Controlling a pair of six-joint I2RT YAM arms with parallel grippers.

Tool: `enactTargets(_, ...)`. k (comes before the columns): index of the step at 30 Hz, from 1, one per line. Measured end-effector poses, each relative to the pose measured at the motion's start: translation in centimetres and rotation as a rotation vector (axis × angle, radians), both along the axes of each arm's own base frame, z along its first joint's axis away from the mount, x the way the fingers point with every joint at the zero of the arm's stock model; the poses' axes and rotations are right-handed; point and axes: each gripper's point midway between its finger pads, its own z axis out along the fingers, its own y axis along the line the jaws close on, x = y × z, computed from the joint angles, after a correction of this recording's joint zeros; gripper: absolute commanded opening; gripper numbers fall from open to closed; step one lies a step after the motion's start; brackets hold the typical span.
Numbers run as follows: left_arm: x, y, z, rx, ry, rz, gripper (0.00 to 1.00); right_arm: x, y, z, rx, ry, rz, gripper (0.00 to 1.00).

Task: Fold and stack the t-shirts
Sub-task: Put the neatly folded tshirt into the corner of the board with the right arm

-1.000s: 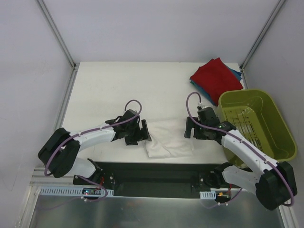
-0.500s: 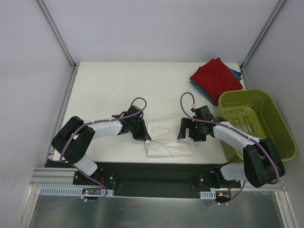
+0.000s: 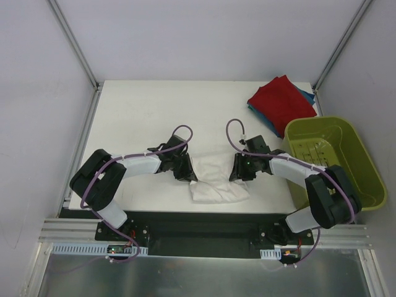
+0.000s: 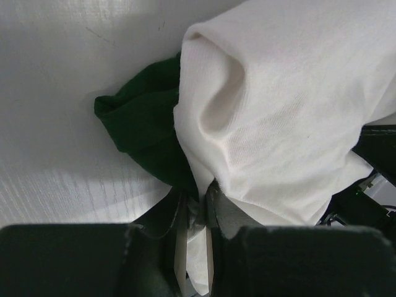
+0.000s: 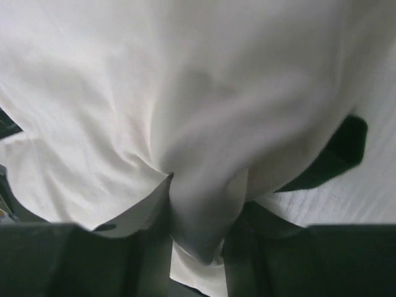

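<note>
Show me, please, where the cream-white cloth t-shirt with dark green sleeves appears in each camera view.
Top external: cream-white cloth t-shirt bunched near centre, between left gripper and right gripper.
Left wrist: t-shirt fills the right side.
Right wrist: t-shirt fills most of the frame.
Shared landmark: white tabletop.

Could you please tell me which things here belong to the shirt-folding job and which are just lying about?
Part of the job:
white shirt, pinched by the left gripper and the right gripper
red shirt, folded
teal shirt, under the red one

Just lying about:
basket, at the table's right edge
</note>
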Motion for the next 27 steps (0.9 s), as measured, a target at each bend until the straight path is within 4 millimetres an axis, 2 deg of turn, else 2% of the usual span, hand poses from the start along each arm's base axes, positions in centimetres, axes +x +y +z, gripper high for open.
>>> enactTargets(2,0.1,-0.1,0.0,0.001,-0.003,-0.003,0.08,-0.3,0.6,-0.4,-0.011,0.012,0.024,0.15)
enactTargets(5,0.4,0.0,0.0,0.001,-0.006,0.0,0.09,0.0,1.0,-0.4,-0.035,0.016,0.036,0.02)
enactTargets(8,0.8,0.2,0.1,0.002,-0.011,0.004,0.13,0.3,1.0,-0.4,-0.061,0.009,0.043,0.0)
enactTargets(14,2.4,0.6,0.7,0.007,-0.062,-0.006,0.37,2.2,0.7,0.6,-0.144,-0.075,0.058,0.01)
enactTargets(15,2.8,0.6,0.9,0.006,-0.074,-0.007,0.41,2.8,0.6,1.0,-0.168,-0.101,0.057,0.01)
enactTargets(17,3.5,0.6,1.2,0.005,-0.093,-0.007,0.57,4.2,0.2,1.8,-0.223,-0.151,0.054,0.01)
enactTargets(18,3.8,0.6,1.3,0.004,-0.103,-0.011,0.61,4.9,0.1,2.2,-0.244,-0.174,0.052,0.01)
enactTargets(19,4.1,0.6,1.5,0.003,-0.111,-0.013,0.69,5.8,-0.1,2.7,-0.277,-0.204,0.05,0.01)
enactTargets(21,4.5,0.6,1.6,0.003,-0.121,-0.017,0.77,7.5,-0.3,3.7,-0.326,-0.256,0.049,0.01)
enactTargets(22,4.6,0.7,1.6,0.004,-0.124,-0.016,0.85,8.3,-0.5,4.1,-0.351,-0.281,0.048,0.01)
enactTargets(26,4.9,0.7,2.1,-0.007,-0.145,-0.022,0.99,11.3,-1.2,5.9,-0.452,-0.358,0.032,0.01)
enactTargets(27,4.9,0.8,2.2,-0.006,-0.152,-0.021,0.99,12.1,-1.3,6.4,-0.476,-0.376,0.028,0.01)
